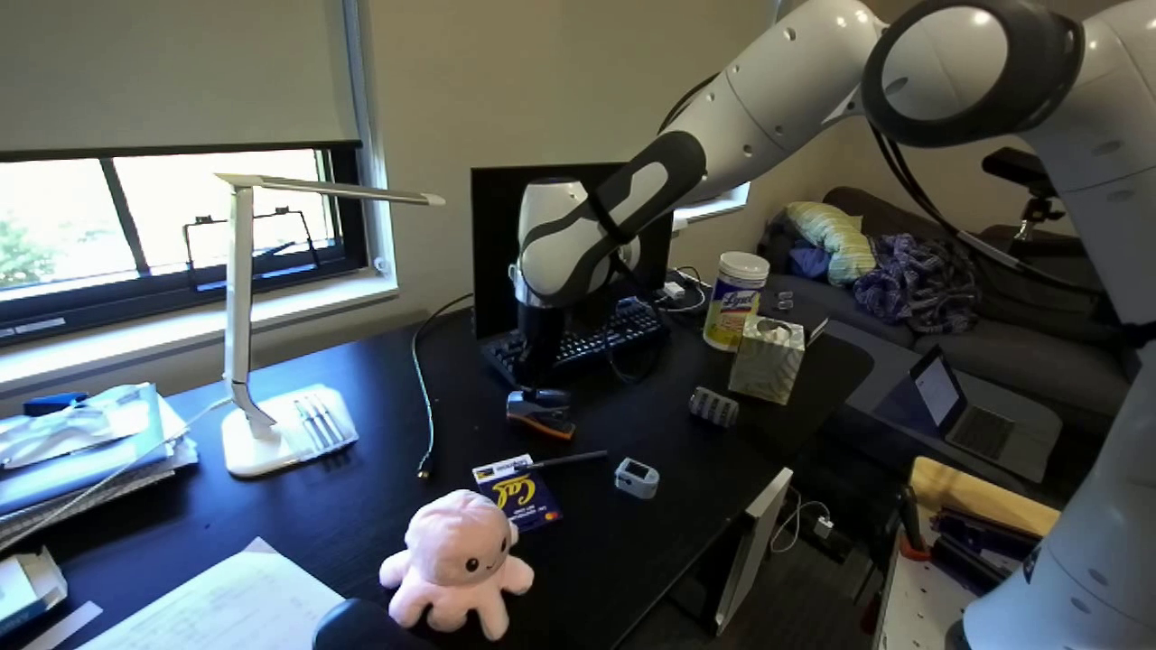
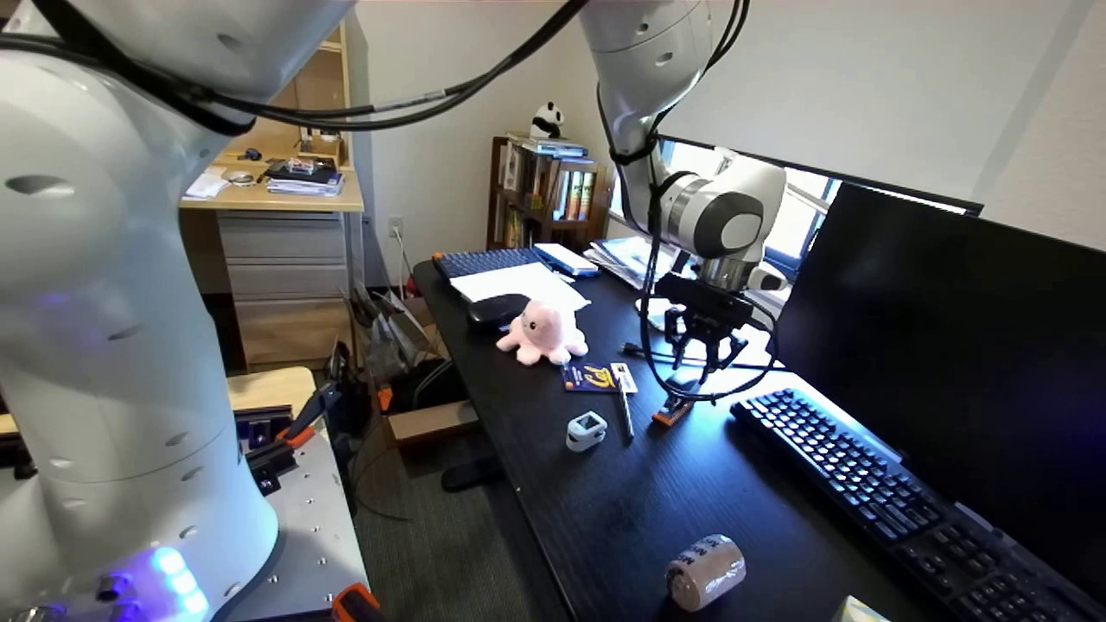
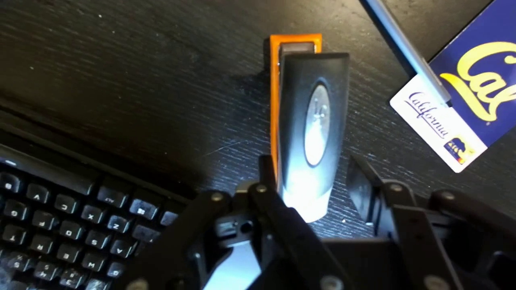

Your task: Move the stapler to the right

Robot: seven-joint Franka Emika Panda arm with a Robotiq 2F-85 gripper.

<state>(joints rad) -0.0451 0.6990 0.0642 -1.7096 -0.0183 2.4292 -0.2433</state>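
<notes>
The stapler is dark with an orange base and a pale end. It lies on the black desk in both exterior views (image 1: 540,413) (image 2: 676,408) and lengthwise in the wrist view (image 3: 312,117). My gripper (image 3: 309,169) is open above its pale end. In the wrist view one finger overlaps the stapler's orange edge, and a gap shows between the stapler and the other finger. The gripper also shows in an exterior view (image 2: 694,363), pointing down over the stapler. In an exterior view (image 1: 537,370) its fingers are dark and hard to make out.
A keyboard (image 1: 596,338) and monitor stand behind the stapler. A Cal card (image 1: 524,496), a pen (image 2: 626,410) and a small grey-white device (image 1: 637,478) lie near it. A pink octopus toy (image 1: 461,560), a tape roll (image 2: 706,572), a tissue box (image 1: 768,359) and a wipes tub (image 1: 736,302) are also on the desk.
</notes>
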